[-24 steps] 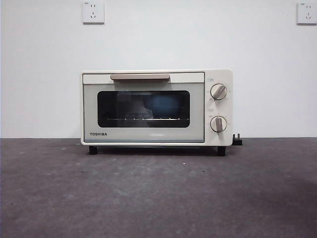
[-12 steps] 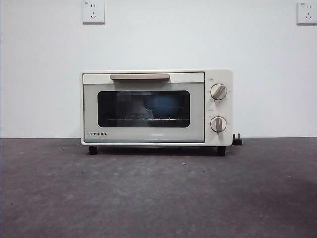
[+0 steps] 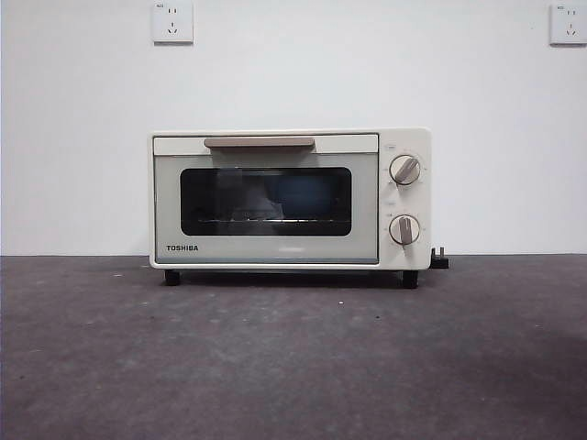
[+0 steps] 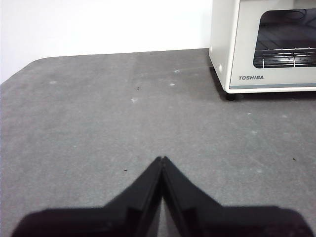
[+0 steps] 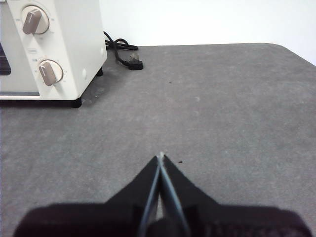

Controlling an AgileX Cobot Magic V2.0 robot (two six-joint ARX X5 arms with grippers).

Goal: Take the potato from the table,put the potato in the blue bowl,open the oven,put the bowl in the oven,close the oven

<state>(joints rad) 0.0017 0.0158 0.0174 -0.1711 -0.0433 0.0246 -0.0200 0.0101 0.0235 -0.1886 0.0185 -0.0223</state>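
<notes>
The cream-white oven (image 3: 290,199) stands at the back of the table (image 3: 293,357) with its dark glass door closed and the beige handle (image 3: 259,142) up. Through the glass the blue bowl (image 3: 305,196) shows on the rack inside. The potato is hidden from view. My left gripper (image 4: 162,159) is shut and empty over bare table, well off the oven's (image 4: 264,44) Toshiba-label corner. My right gripper (image 5: 161,157) is shut and empty too, out from the oven's (image 5: 49,49) knob side. Neither arm appears in the front view.
A black power cord with its plug (image 5: 129,60) lies on the table beside the oven's knob side, near the wall. Two wall sockets (image 3: 172,22) sit high on the white wall. The table's rounded corners show in both wrist views.
</notes>
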